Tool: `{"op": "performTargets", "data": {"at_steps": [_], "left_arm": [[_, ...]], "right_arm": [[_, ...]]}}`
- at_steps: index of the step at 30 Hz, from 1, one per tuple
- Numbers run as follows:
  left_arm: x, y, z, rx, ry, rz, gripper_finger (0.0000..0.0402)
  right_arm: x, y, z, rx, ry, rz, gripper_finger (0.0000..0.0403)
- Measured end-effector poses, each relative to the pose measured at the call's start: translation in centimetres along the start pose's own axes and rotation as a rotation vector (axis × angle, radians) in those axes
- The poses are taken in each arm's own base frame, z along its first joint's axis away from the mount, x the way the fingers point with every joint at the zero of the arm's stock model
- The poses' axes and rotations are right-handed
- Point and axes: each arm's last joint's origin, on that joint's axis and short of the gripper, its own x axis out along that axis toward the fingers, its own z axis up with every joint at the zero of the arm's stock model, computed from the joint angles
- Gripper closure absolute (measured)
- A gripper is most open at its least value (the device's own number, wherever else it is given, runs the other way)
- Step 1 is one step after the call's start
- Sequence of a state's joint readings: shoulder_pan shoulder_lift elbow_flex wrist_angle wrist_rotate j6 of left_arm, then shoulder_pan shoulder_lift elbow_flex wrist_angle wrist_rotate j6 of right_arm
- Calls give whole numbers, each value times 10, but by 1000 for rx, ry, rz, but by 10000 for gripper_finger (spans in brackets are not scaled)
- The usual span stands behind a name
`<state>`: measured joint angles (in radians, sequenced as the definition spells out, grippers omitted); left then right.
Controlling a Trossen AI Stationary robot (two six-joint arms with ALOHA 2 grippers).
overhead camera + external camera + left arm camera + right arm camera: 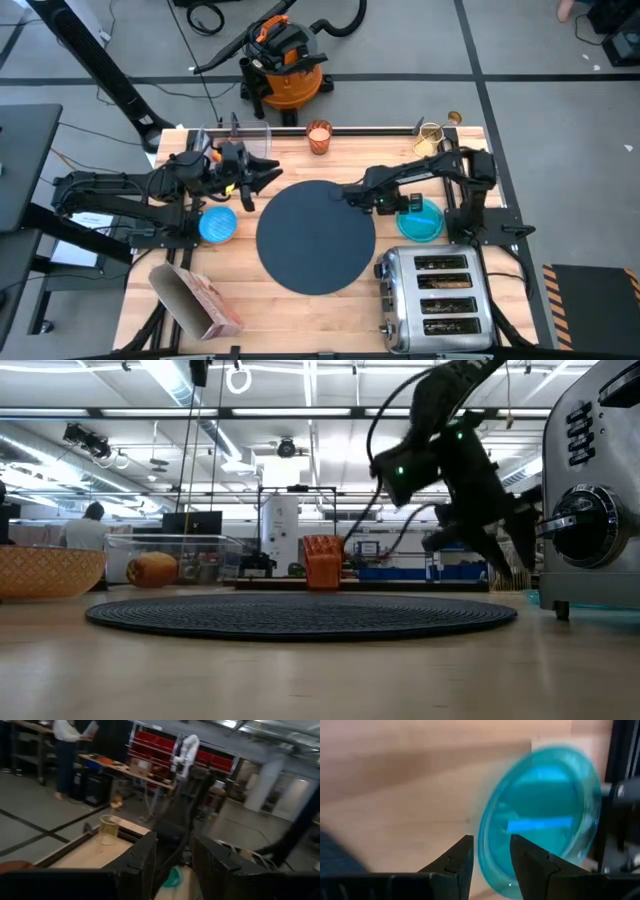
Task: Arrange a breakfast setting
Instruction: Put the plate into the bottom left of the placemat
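Note:
The dark blue-grey mat [315,235] lies flat mid-table and also shows in the low view [300,612]. The light-blue bowl [218,224] stands left of it. The teal plate [425,222] lies right of it. The orange cup [318,137] stands at the far edge, and the fruit [152,570] sits by a clear box. My right gripper [491,851] is open, slanting down at the plate's left rim [485,837]. My left gripper [268,174] is open and empty, raised beyond the bowl. The toast shows in the toaster's slots. My right gripper has the plate's left rim showing between its fingers in the wrist view, but I cannot tell whether they touch it. The low view shows the fingertips [512,558] above table height, and the plate lies flat on the table.
The chrome toaster [438,295] stands at the near right, close to the plate. The pink cereal box [195,300] lies at the near left. A yellowish clear cup [430,136] stands at the far right. A person stands in the room beyond [67,750].

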<state>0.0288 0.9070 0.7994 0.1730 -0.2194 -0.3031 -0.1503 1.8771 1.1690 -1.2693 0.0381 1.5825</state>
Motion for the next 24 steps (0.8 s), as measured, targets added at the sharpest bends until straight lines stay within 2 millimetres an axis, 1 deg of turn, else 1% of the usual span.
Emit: {"op": "performTargets", "data": {"at_steps": [5, 11, 14, 18, 24], "left_arm": [[0, -1, 0, 1, 10, -32, 274], [0, -1, 0, 1, 11, -33, 274], [0, -1, 0, 2, 10, -33, 274], [0, -1, 0, 2, 11, -33, 274], [0, -1, 0, 2, 10, -33, 274]], "right_arm": [[12, 8, -8, 14, 21, -41, 269], [27, 15, -9, -7, 19, -116, 271], [31, 17, -9, -9, 21, -141, 279], [31, 17, -9, -9, 16, -140, 306], [31, 19, -9, -12, 11, -121, 369]]}}
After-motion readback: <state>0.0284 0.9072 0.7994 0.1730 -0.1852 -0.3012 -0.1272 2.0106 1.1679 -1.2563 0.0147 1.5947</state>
